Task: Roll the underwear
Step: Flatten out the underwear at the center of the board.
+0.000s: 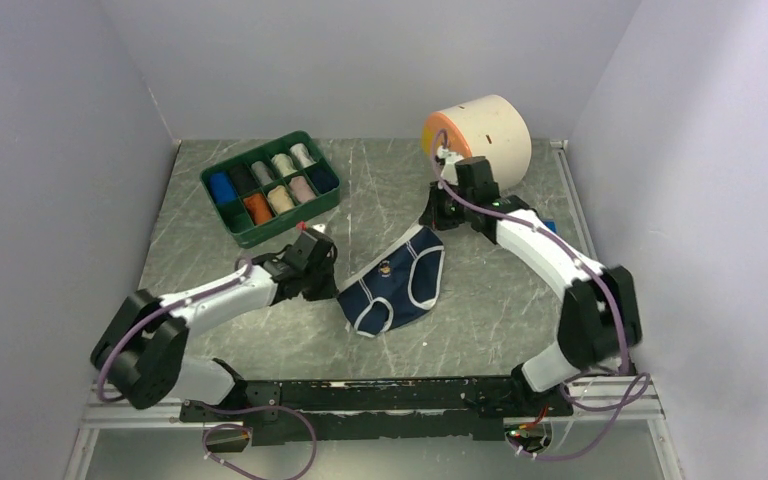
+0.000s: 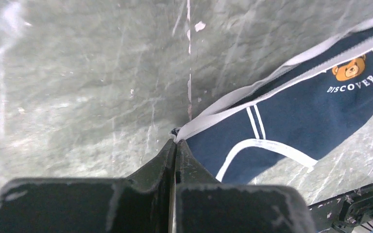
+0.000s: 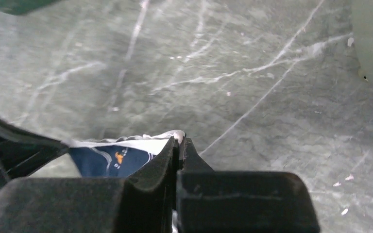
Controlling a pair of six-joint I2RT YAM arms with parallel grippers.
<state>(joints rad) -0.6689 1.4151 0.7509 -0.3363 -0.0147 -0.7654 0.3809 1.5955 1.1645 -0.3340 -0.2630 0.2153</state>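
Observation:
The navy blue underwear (image 1: 397,283) with white trim and a bear print hangs stretched between both grippers over the grey table. My left gripper (image 1: 332,286) is shut on the waistband's left corner, as the left wrist view shows at the gripper (image 2: 176,141) and the cloth (image 2: 301,116). My right gripper (image 1: 432,222) is shut on the waistband's other corner; its wrist view shows the gripper (image 3: 180,139) pinching the white band of the cloth (image 3: 102,160). An orange patch (image 1: 436,130) sits at the cream drum's mouth; I cannot tell whether it is the orange-rust underwear.
A green tray (image 1: 285,222) with several cloth rolls stands at the back left. A cream drum (image 1: 490,135) lies on its side at the back right, close behind the right wrist. Walls close in the left, back and right.

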